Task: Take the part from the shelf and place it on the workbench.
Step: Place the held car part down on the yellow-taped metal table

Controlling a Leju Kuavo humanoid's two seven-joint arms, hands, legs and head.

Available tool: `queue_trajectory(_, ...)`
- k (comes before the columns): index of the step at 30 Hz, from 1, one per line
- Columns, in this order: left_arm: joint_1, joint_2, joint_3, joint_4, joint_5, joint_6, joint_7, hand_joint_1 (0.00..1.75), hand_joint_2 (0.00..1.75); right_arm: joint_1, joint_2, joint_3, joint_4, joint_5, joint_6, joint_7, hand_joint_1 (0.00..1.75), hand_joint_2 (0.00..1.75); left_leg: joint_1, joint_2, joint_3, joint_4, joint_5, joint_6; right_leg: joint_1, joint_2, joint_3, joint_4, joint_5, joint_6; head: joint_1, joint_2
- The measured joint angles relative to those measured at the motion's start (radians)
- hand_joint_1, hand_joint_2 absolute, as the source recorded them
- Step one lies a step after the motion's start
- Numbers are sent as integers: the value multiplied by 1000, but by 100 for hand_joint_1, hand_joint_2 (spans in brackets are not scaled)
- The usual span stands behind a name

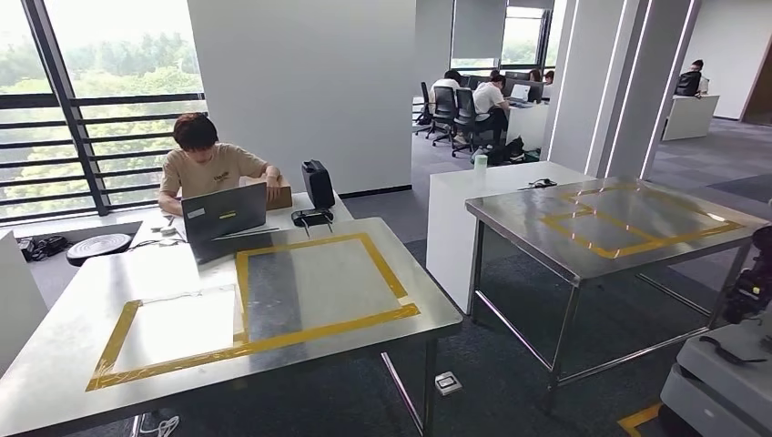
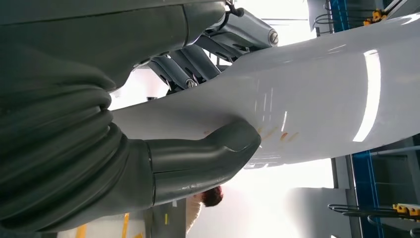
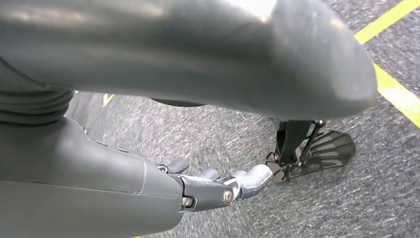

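Gripping a large glossy white part [image 2: 317, 99], the left hand [image 2: 198, 109] has its thick grey thumb [image 2: 208, 153] pressed on one face and its darker fingers [image 2: 193, 64] on the other, so the curved panel is clamped between them. Over on the other side, the right hand [image 3: 218, 191] hangs low above grey carpet [image 3: 346, 208] crossed by a yellow floor line [image 3: 396, 89]; its fingers [image 3: 247, 181] lie loosely extended, slightly curled, with nothing in them.

Out ahead from the head view, a steel workbench [image 1: 55, 364] stands nearest, its top marked with yellow tape rectangles [image 1: 319, 282]. At its far edge sit an open laptop [image 1: 223, 214] and a dark case [image 1: 318, 182], with a person [image 1: 209, 164] seated behind the laptop. To the right stands a second steel table [image 1: 519, 228], also taped in yellow. Farther back, a white pillar [image 1: 300, 82], big windows [image 1: 100, 91], and more people at desks [image 1: 473, 96] close off the room.
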Motion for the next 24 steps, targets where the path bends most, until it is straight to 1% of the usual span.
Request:
queue_trajectory(1, 2, -1, 0, 0, 1, 0, 0, 175, 175, -1, 0, 0, 0, 1, 0, -1, 0, 0, 2, -2, -3, 0, 2, -6, 0, -11, 0, -4, 4, -6, 0, 0)
queue_trajectory(2, 3, -3, 0, 0, 2, 0, 0, 175, 175, -1, 1, 0, 0, 2, 0, -2, 0, 0, 1, 15, -9, 8, -4, -10, -1, -21, 1, -8, 8, -14, -1, 0)
queue_trajectory(3, 2, -4, 0, 0, 4, 0, 0, 175, 175, -1, 1, 0, 0, 1, 0, -2, 0, 0, -1, 41, -22, 32, -20, -13, -2, -32, 2, -13, 13, -22, -2, 0)
queue_trajectory(4, 1, -5, 0, 0, 5, 0, 0, 175, 175, -1, 1, 0, 0, 0, 0, -1, 0, 0, -2, 73, -43, 78, -49, -14, -3, -42, 0, -17, 17, -28, -3, 0)
queue_trajectory(5, -1, -7, 0, 1, 7, 0, 0, 175, 175, 0, 1, 0, 0, -2, 0, 1, 0, 0, -4, 102, -69, 139, -84, -15, -1, -51, -2, -17, 19, -32, -4, 0)
queue_trajectory(6, -3, -9, -1, 2, 7, 0, 0, 175, 175, 0, 1, 0, 0, -4, 0, 5, 0, 0, -4, 116, -94, 201, -116, -17, 1, -59, -5, -17, 20, -34, -4, 0)
queue_trajectory(7, -3, -11, -1, 4, 7, 0, 0, 175, 175, 0, 1, -1, 0, -6, 0, 9, 0, 0, -4, 122, -110, 248, -134, -18, 3, -67, -8, -16, 21, -35, -4, 0)
queue_trajectory(8, -3, -13, -1, 6, 7, 0, 0, 175, 175, 0, 1, -1, 0, -8, 0, 13, 0, 0, -4, 124, -110, 263, -135, -19, 4, -74, -11, -15, 22, -35, -4, 0)
queue_trajectory(9, -4, -15, -2, 8, 6, 0, 0, 175, 175, 0, 1, -1, 0, -9, 0, 16, 0, 0, -4, 126, -91, 241, -119, -19, 4, -79, -13, -13, 23, -35, -4, 0)
queue_trajectory(10, -6, -16, -3, 10, 5, 0, 0, 175, 175, 0, 1, -2, 0, -11, 0, 18, 0, 0, -4, 128, -55, 187, -93, -18, 4, -85, -15, -10, 23, -34, -4, 0)
queue_trajectory(11, -10, -17, -4, 12, 4, 0, 0, 175, 175, -1, 2, -3, 0, -12, 0, 19, 0, 0, -4, 133, -15, 118, -73, -15, 4, -89, -17, -5, 22, -31, -4, 0)
queue_trajectory(12, -14, -18, -6, 13, 3, 0, 0, 175, 175, -2, 2, -4, 0, -13, 0, 19, 0, 0, -6, 137, 18, 62, -60, -10, 6, -93, -20, 0, 21, -27, -4, 0)
queue_trajectory(13, -19, -18, -7, 14, 3, 1, 0, 175, 175, -4, 2, -6, 0, -14, 0, 20, 0, 0, -7, 139, 39, 23, -54, -4, 8, -95, -23, 4, 20, -23, -3, 0)
queue_trajectory(14, -22, -19, -10, 16, 2, 2, 0, 175, 175, -5, 2, -7, 0, -16, 0, 20, 0, 0, -8, 141, 47, 7, -55, 1, 11, -96, -26, 7, 18, -26, -3, 0)
queue_trajectory(16, -26, -20, -15, 19, -1, 6, 0, 175, 175, -6, 1, -9, 0, -18, 0, 21, 0, 0, -8, 139, 47, 4, -50, 6, 15, -95, -29, 7, 19, -42, -2, 0)
queue_trajectory(17, -27, -20, -18, 20, -3, 8, 0, 175, 175, -6, 1, -11, 0, -18, 0, 23, 0, 0, -10, 139, 46, 6, -49, 8, 16, -95, -28, 4, 23, -47, -2, 0)
queue_trajectory(18, -28, -20, -20, 21, -6, 9, 0, 175, 175, -6, 2, -13, 0, -19, 0, 24, 0, 0, -13, 139, 43, 6, -50, 13, 14, -96, -26, -1, 28, -39, -2, 0)
queue_trajectory(20, -30, -19, -22, 20, -10, 13, 0, 175, 175, -6, 2, -16, 0, -19, 0, 24, 0, 0, -12, 140, 43, 0, -47, 28, 11, -96, -21, -8, 34, -10, -2, 0)
queue_trajectory(21, -31, -19, -22, 20, -11, 14, 0, 175, 175, -5, 2, -17, 0, -18, 0, 22, 0, 0, -9, 140, 45, -7, -43, 35, 9, -92, -25, 2, 25, 3, -2, 0)
queue_trajectory(22, -31, -20, -22, 19, -12, 15, 0, 175, 175, -5, 2, -18, 0, -18, 0, 20, 0, 0, -6, 141, 49, -13, -39, 40, 9, -86, -37, 29, 7, 10, -2, 0)
queue_trajectory(23, -31, -20, -22, 18, -12, 15, 0, 175, 175, -4, 2, -19, 0, -18, 0, 18, 0, 0, -4, 141, 51, -17, -36, 43, 6, -80, -60, 79, -21, 14, -1, 0)
queue_trajectory(24, -30, -21, -22, 17, -12, 15, 0, 175, 175, -3, 2, -20, 0, -17, 0, 17, 0, 0, -4, 141, 50, -18, -34, 46, 4, -76, -91, 144, -55, 18, -1, 0)
